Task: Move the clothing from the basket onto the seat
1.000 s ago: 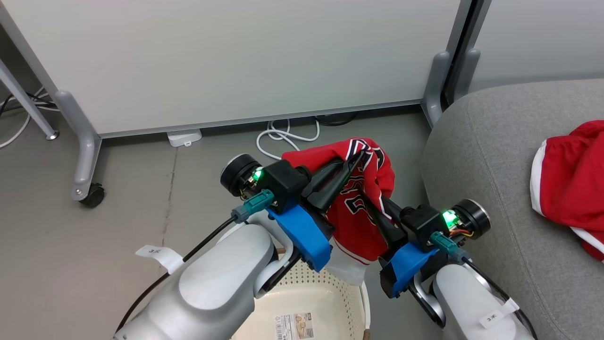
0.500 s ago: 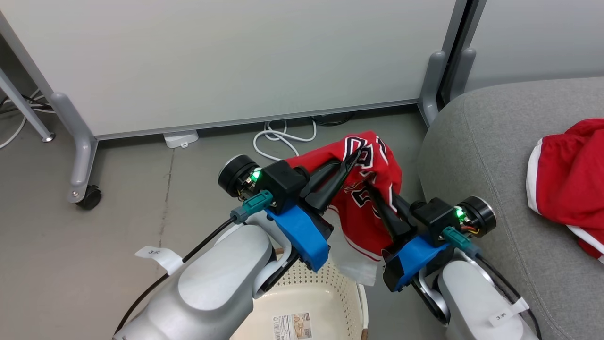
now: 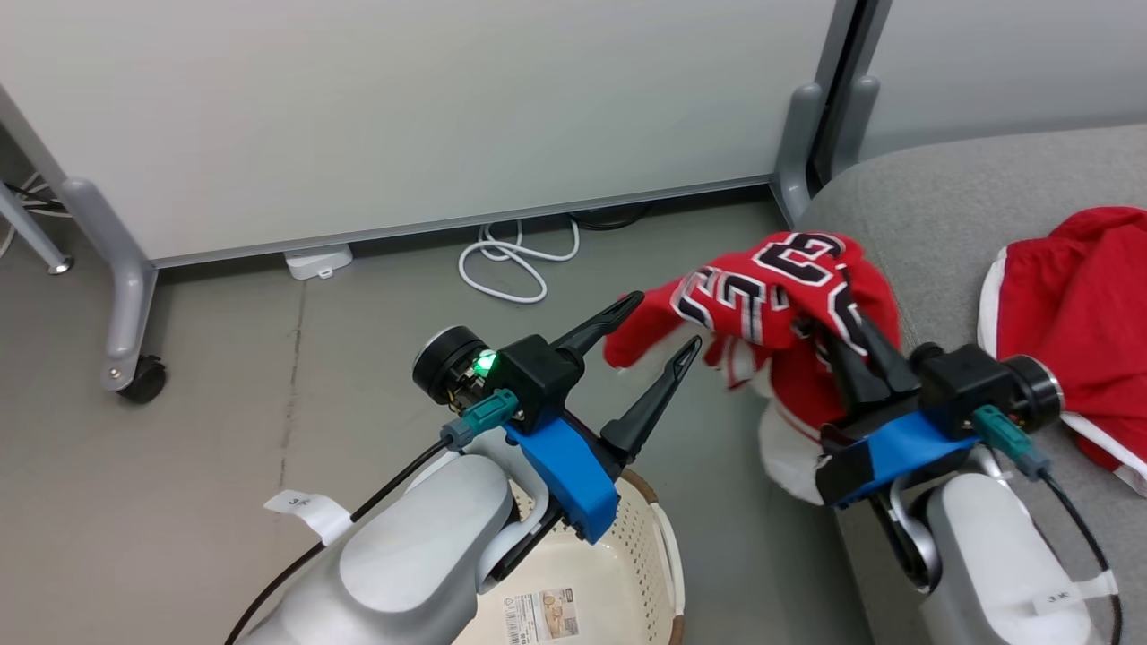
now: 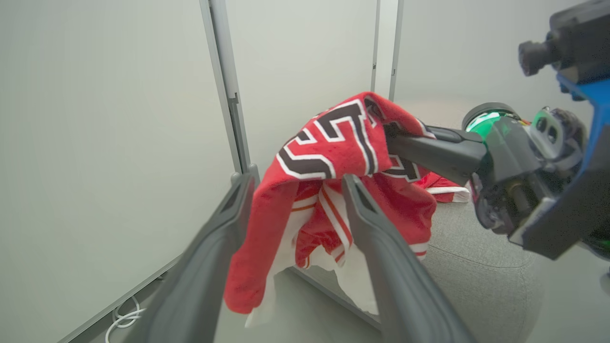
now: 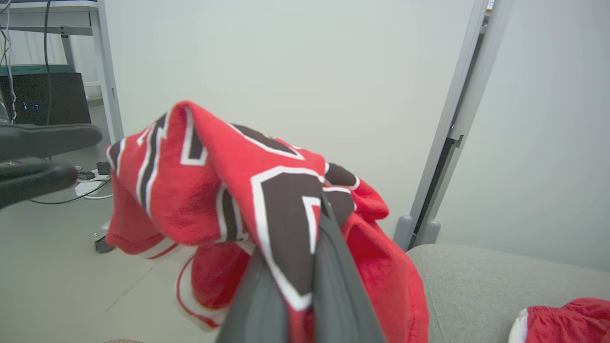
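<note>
Basket: nearest of all, the oval cream plastic laundry basket (image 3: 627, 546) with perforated walls shows a label on its floor and no cloth in the part on view. The left forearm hides the rest.
Left gripper: just above it, the left gripper (image 3: 665, 320) has its long dark fingers spread wide and clamps nothing. A red fold hangs right at the fingertips, and whether it touches them can't be told.
Right gripper: over to the right, the right gripper (image 3: 847, 336) is pinched tight on the red jersey with black white-edged lettering (image 3: 780, 278), and it carries the whole bundle alone.
Jersey: it's in the air, bunched over the near edge of the seat. Its white-trimmed tail dangles beside the cushion's side, above the grey floor (image 3: 269, 403), and it lies on nothing.
Seat: the big grey fabric seat cushion (image 3: 932, 197) sits right by the right wrist.
Done: farther back on the cushion lies the plain red piece with white trim (image 3: 1075, 305), so that's one garment delivered.
Left to do: by the look of it, the jersey needs carrying a little farther over the cushion and releasing. That would finish the job if the hidden part of the basket holds nothing more.
Beyond: a coiled white cable (image 3: 502, 269) on the floor, then the pale partition panel (image 3: 403, 116).
</note>
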`<state>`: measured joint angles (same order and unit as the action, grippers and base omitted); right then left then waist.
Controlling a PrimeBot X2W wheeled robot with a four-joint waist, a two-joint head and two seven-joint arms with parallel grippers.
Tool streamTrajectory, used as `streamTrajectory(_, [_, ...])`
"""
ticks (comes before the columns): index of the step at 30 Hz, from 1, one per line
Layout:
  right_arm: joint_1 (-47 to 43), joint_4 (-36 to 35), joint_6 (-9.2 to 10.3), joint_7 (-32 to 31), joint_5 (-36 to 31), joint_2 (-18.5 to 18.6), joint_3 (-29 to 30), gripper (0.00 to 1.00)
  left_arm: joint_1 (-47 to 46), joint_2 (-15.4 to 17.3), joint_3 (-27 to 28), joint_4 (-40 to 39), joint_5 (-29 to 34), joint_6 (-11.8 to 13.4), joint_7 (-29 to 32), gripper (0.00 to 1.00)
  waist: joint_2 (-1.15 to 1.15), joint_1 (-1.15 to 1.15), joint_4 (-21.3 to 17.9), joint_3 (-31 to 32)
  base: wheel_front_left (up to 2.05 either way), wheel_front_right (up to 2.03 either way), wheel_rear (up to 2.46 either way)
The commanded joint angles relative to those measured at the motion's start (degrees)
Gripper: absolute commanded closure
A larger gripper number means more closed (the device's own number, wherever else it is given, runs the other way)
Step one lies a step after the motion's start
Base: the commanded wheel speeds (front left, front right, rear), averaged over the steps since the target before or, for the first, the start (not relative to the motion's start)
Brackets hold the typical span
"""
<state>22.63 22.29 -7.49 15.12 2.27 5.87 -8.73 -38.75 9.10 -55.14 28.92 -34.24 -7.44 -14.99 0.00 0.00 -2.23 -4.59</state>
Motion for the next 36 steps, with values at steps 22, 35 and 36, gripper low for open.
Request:
streamTrajectory(22, [-6.3,-7.2,-0.01,0.05,-0.27,0.82,9.54,1.0,0.26,0.79,-0.8,-1.33,2.17,-0.03,-0.29,0.0,0.0,0.0,-13.54,-4.11,0.0,0.0,0.0])
streamTrajectory(35, [-10.7,-10.16,-0.01,0.05,-0.51,0.14,13.33,1.0,-1.03,0.55,-2.42,-1.6,1.96,-0.03,-0.29,0.0,0.0,0.0,-16.75,-5.5,0.0,0.0,0.0])
streamTrajectory(36, [-10.92,-10.36,-0.01,0.05,-0.59,0.05,13.41,1.0,-1.06,0.6,-2.48,-1.65,1.94,-0.03,-0.29,0.0,0.0,0.0,-16.8,-5.49,0.0,0.0,0.0])
